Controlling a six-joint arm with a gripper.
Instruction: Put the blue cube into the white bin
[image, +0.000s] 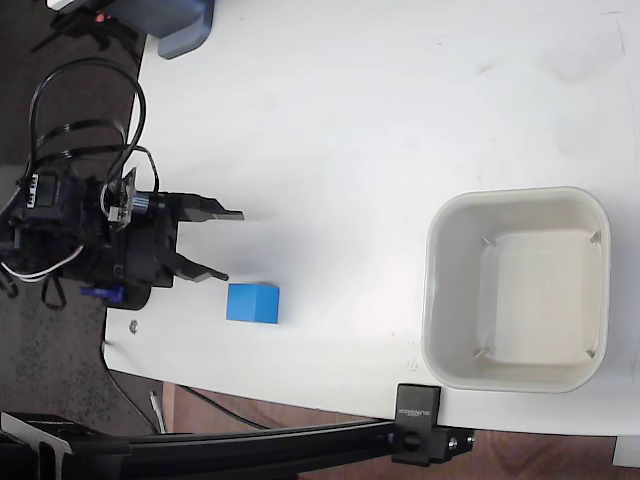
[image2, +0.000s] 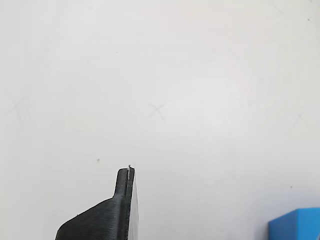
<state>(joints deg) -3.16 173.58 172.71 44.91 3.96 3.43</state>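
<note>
In the fixed view, the hand (image: 232, 245) sits at the left edge of the white bench (image: 350, 120), its fingers spread wide and holding nothing. Just right of the lower finger, the blue cube (image: 252, 302) rests on the bench. Far right stands the white bin (image: 517, 289), well apart.

Cube (image: 252, 302) left of bin (image: 516, 288) (apart)

A smooth white rectangular table top (image: 380, 120) fills the fixed view, evenly lit. Dark speckled floor (image: 50, 340) lies left.
</note>
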